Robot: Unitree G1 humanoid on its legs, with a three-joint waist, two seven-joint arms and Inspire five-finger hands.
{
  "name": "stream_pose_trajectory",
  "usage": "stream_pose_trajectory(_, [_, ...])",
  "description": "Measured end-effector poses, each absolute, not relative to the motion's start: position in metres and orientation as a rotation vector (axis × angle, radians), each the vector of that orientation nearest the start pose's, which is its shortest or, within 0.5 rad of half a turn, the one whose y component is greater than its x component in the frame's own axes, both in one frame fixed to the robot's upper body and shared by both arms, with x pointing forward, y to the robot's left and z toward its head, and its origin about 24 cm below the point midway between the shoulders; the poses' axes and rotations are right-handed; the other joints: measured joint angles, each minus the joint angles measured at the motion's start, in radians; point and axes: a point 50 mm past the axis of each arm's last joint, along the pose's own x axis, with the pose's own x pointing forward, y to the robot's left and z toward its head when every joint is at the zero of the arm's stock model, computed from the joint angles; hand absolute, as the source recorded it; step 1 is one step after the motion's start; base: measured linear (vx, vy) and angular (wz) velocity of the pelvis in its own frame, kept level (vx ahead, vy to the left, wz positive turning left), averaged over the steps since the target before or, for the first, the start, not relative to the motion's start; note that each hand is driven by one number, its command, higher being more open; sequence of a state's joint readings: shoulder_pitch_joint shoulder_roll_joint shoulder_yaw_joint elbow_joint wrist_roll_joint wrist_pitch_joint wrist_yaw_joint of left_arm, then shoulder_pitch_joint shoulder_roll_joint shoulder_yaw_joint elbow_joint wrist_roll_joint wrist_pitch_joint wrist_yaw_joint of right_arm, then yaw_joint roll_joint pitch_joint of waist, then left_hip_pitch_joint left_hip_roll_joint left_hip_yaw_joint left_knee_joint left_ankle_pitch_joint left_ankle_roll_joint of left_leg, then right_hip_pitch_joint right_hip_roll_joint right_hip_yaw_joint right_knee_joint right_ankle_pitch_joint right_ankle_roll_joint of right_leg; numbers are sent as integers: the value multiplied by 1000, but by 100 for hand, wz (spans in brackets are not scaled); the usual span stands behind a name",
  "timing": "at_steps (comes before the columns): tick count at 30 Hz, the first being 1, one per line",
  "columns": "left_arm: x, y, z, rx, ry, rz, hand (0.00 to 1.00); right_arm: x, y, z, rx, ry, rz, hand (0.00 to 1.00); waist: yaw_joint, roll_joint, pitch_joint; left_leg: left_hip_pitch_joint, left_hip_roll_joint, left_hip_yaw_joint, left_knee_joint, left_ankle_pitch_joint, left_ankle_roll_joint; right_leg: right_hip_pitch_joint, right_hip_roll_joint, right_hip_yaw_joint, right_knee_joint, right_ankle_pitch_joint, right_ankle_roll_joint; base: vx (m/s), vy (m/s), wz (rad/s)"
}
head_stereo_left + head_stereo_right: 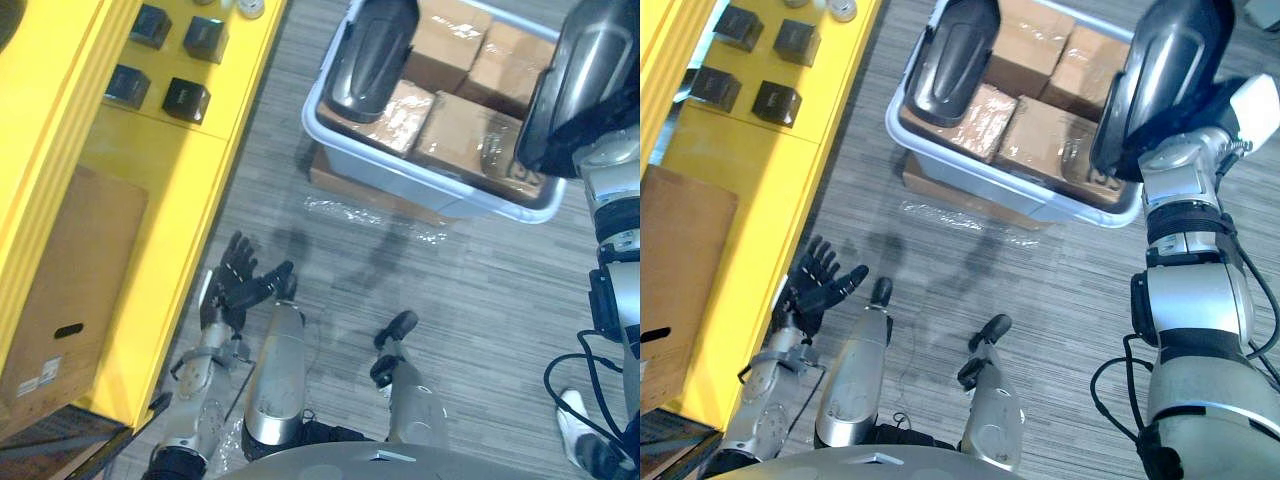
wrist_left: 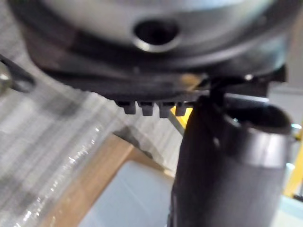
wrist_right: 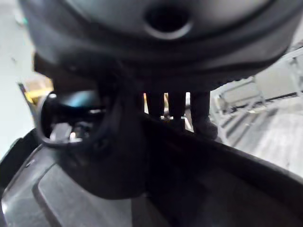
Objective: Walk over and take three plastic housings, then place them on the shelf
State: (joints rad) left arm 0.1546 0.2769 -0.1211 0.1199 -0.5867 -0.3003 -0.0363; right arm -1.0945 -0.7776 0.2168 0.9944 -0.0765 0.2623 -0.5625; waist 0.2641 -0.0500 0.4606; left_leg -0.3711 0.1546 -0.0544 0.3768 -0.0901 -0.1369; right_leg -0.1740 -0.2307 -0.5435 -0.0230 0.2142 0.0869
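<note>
The right hand (image 3: 142, 61) clasps a glossy, dark, curved housing (image 1: 1160, 80) over the far right of the grey tub (image 1: 400, 185), a second housing (image 1: 372, 55) lies on taped cardboard boxes (image 1: 465, 130) inside it, and the left hand (image 1: 238, 280) is spread empty beside the yellow shelf (image 1: 170, 200).

Ahead of the left hand (image 1: 238, 282), on the floor (image 1: 480, 300): bin (image 1: 400, 180) atop a flat cardboard sheet (image 1: 332, 177), cardboard boxes (image 1: 465, 135) inside. Plastic film (image 1: 375, 215) between hand and bin. Left of that hand, shelf (image 1: 170, 200) bearing small boxes (image 1: 186, 100), cardboard carton (image 1: 70, 280) lower down. Plastic housing (image 1: 1170, 80) in the right hand (image 3: 142, 61) over the bin; second plastic housing (image 1: 958, 55) left of it, on the boxes.
</note>
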Motion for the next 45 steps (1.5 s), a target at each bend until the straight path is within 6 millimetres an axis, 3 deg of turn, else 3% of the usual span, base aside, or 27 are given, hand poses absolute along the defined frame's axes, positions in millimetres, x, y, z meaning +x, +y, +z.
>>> stream_pose_trajectory(2, [224, 195, 29, -295, -75, -53, 100, 369, -330, 249, -850, -122, -926, 0, -21, -29, -38, 34, 4, 7, -35, 7, -7, 22, 8, 3, -15, 0, -1, 55, -37, -6])
stream_pose_trajectory(6, [244, 178, 48, -345, -103, -177, 100, 370, -308, 256, -925, -269, -854, 0, -46, -57, -82, 97, 9, 42, -75, 8, -8, 50, 13, 34, -32, 0, -2, 71, 16, -20])
stream_pose_trajectory(8, [250, 170, 52, -347, -89, -221, 100, 372, -291, 254, -934, -342, -794, 0, -63, -69, -111, 126, 14, 62, -97, 8, -9, 54, 16, 56, -34, 0, -2, 91, 34, -28])
stream_pose_trajectory(9, [258, 158, 56, -346, -73, -269, 100, 372, -269, 252, -928, -418, -728, 0, -86, -75, -142, 153, 15, 87, -120, 9, -10, 55, 16, 77, -36, 0, -2, 88, 37, -38])
stream_pose_trajectory(13, [274, 125, 72, -361, -73, -364, 100, 368, -233, 237, -893, -526, -600, 0, -130, -77, -190, 217, 17, 125, -158, 11, -12, 81, 20, 111, -54, 2, -1, 70, 29, -29])
stream_pose_trajectory(17, [289, 94, 93, -368, -124, -373, 100, 360, -203, 208, -820, -550, -489, 0, -170, -73, -254, 261, 25, 164, -189, 12, -14, 86, 28, 139, -55, 1, -1, 47, 19, -24])
stream_pose_trajectory(23, [293, 72, 97, -337, -103, -344, 100, 345, -168, 185, -682, -546, -369, 0, -190, -54, -285, 288, 24, 187, -201, 12, -15, 91, 27, 156, -55, 1, -1, -10, 16, -11])
stream_pose_trajectory(30, [291, 63, 92, -378, -52, -318, 100, 340, -125, 163, -603, -504, -199, 0, -196, -27, -324, 321, 22, 193, -226, 27, -18, 107, 27, 162, -55, 1, -3, -1, 5, -3])
stream_pose_trajectory(37, [293, 68, 87, -423, -12, -275, 100, 337, -112, 153, -600, -494, -127, 0, -197, -26, -327, 329, 17, 191, -227, 29, -16, 115, 24, 162, -56, 2, -2, -1, 1, 0])
stream_pose_trajectory(43, [292, 73, 78, -475, 41, -260, 100, 330, -106, 130, -555, -415, -67, 0, -198, -24, -347, 331, 16, 185, -229, 30, -16, 119, 22, 158, -56, 2, -3, 0, 1, 1])
stream_pose_trajectory(44, [292, 74, 75, -482, 54, -257, 0, 330, -105, 126, -554, -399, -60, 0, -199, -23, -349, 333, 15, 185, -229, 30, -15, 121, 22, 157, -57, 2, -3, 0, 0, 0])
stream_pose_trajectory(45, [291, 74, 74, -488, 62, -258, 0, 330, -105, 124, -555, -392, -56, 0, -200, -23, -349, 333, 15, 184, -229, 30, -15, 122, 22, 157, -57, 2, -3, 0, 0, 0])
